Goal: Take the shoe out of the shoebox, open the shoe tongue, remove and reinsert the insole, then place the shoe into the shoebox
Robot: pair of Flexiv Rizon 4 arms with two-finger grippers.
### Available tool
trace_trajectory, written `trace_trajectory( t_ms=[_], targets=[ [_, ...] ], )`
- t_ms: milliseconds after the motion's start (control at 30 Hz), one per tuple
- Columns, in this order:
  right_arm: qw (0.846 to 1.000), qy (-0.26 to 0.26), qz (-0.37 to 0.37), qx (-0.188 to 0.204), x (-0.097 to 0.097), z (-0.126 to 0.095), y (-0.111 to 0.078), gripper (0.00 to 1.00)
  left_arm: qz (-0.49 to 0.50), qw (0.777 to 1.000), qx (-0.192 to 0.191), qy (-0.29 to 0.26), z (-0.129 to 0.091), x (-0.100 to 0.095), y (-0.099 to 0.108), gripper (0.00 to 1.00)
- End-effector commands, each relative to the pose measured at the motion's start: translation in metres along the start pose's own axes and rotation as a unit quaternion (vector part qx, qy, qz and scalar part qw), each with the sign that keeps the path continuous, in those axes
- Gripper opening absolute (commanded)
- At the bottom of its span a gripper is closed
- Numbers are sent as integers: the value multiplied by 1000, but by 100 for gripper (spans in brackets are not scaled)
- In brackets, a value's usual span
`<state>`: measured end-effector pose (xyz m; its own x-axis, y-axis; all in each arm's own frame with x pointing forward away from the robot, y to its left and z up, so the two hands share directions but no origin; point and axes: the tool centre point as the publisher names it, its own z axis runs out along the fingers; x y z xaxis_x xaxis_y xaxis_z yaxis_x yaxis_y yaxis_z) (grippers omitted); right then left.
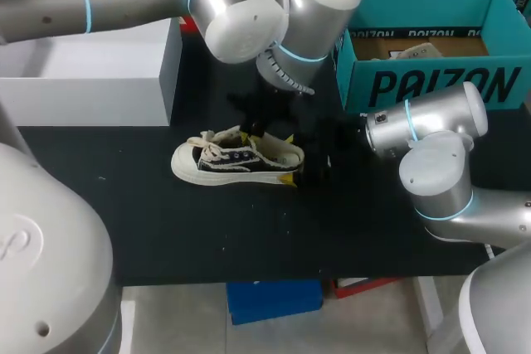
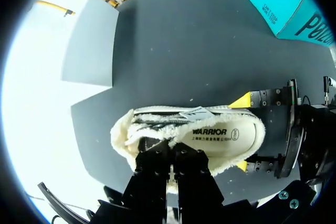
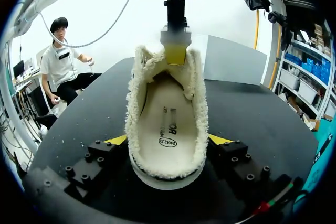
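The shoe [image 1: 236,161] sits mid-table [image 1: 207,234], toe toward my left, with bare black surface between it and the near edge and out to the left. A white box [image 1: 83,80] stands behind at the left, and the open teal shoebox [image 1: 431,80] stands at the back right, well apart. The right gripper [image 3: 169,141] clamps the heel between its 2 fingers. The left gripper [image 2: 170,157] is pinched on the fleece at the front of the opening. The insole [image 3: 168,129] lies inside, bearing dark print; the shoebox wall carries large dark lettering
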<state>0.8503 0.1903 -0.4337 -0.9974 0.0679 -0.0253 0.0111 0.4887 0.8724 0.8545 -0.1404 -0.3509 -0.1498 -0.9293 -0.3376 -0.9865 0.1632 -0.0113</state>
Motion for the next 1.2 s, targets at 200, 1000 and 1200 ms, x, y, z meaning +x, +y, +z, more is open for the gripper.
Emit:
trace_trajectory(
  t_ms=[200,1000,1200],
  targets=[
    [1000,0,1,1,1,2,-1,0,-9,1000,23,16,-18,-14,-1,0],
    [1000,0,1,1,1,2,-1,0,-64,993,57,76,-19,-64,12,0],
    [1000,0,1,1,1,2,-1,0,-76,991,62,86,-14,-78,17,0]
  ],
)
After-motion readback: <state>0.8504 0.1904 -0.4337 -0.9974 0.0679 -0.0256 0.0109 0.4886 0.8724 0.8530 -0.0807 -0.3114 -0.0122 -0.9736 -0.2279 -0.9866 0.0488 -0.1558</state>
